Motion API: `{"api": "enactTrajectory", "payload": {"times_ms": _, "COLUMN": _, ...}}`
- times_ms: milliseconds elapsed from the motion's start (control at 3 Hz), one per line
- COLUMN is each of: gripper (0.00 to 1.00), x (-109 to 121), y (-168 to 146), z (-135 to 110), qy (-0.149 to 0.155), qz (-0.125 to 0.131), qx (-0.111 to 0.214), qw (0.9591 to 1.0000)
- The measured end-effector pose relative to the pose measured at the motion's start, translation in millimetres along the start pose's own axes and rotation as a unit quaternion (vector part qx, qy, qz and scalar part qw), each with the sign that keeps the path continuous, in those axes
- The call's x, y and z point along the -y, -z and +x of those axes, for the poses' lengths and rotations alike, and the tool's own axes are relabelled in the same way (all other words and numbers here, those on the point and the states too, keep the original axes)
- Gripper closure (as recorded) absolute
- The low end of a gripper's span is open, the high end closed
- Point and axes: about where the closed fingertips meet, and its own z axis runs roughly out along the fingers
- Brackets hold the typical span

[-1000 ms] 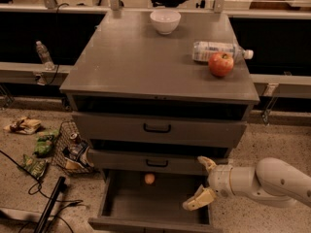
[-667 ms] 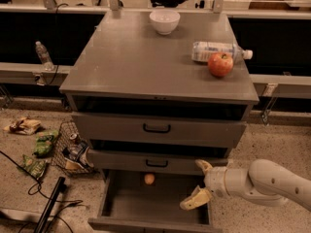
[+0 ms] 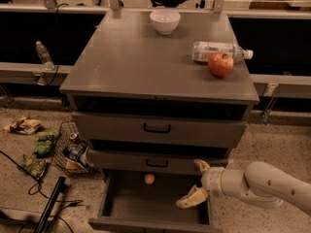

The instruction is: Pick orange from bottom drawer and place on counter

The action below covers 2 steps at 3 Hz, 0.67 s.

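The orange (image 3: pixel 149 178) is small and round. It lies on the floor of the open bottom drawer (image 3: pixel 126 205), at the back, under the middle drawer's front. My gripper (image 3: pixel 196 182) comes in from the right on a white arm. It hangs over the drawer's right side, open and empty, about a hand's width right of the orange. The counter (image 3: pixel 141 57) is the grey top of the cabinet.
On the counter stand a white bowl (image 3: pixel 164 21) at the back, a lying plastic bottle (image 3: pixel 218 51) and a red apple (image 3: pixel 220 64) at the right. The two upper drawers are shut. A wire basket with trash (image 3: pixel 72 149) and cables lie on the floor at left.
My gripper has moved a little to the left, further over the open bottom drawer and nearer the orange. Nothing else has moved.
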Motion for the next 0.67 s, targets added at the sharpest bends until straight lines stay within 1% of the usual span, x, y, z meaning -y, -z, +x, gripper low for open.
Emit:
{"api": "enactTrajectory", "payload": {"times_ms": 333, "gripper": 0.00, "x": 7.0, "y": -20.2, "z": -2.2, "qy": -0.001, "qz": 0.002, "qx": 0.032, "qw": 0.9995}}
{"api": "enactTrajectory", "payload": {"times_ms": 667, "gripper": 0.00, "x": 4.6, "y": -65.4, "z": 31.6, "qy": -0.037, "qz": -0.021, "qx": 0.070, "qw": 0.9967}}
